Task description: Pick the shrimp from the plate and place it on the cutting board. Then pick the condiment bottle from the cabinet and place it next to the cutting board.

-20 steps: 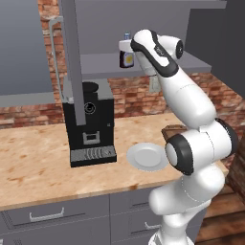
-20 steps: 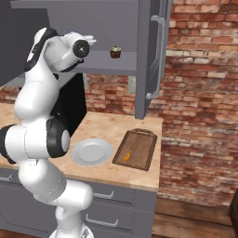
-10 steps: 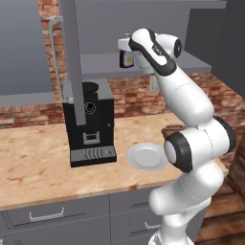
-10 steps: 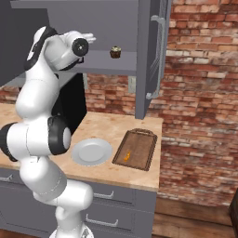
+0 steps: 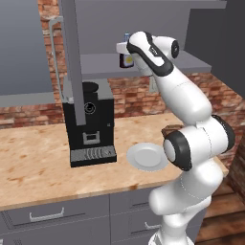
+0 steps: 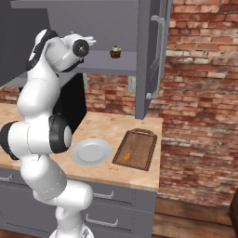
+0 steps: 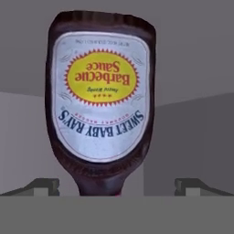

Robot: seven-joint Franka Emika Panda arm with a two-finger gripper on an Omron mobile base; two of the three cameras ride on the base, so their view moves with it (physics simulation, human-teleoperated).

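Note:
The condiment bottle (image 7: 100, 100) stands on the grey cabinet shelf (image 5: 95, 64), dark with a yellow-white barbecue label; it looks upside down in the hand view. My gripper (image 7: 118, 185) is open, one fingertip (image 7: 43, 185) on each side of the bottle's neck, neither touching it. From the left base view the bottle (image 5: 125, 56) sits just past my gripper (image 5: 121, 48). The tiny orange shrimp (image 6: 126, 155) lies on the dark brown cutting board (image 6: 137, 148). Beside the board, the white plate (image 6: 91, 152) holds nothing.
A small brown cupcake (image 6: 115, 52) sits on the same shelf, right of the hand. The open cabinet door (image 6: 149, 51) hangs down above the board. A black coffee machine (image 5: 90, 123) stands on the wooden counter (image 5: 33, 162), left of the plate.
The hand has edged slightly closer to the bottle on the shelf. Nothing else has moved.

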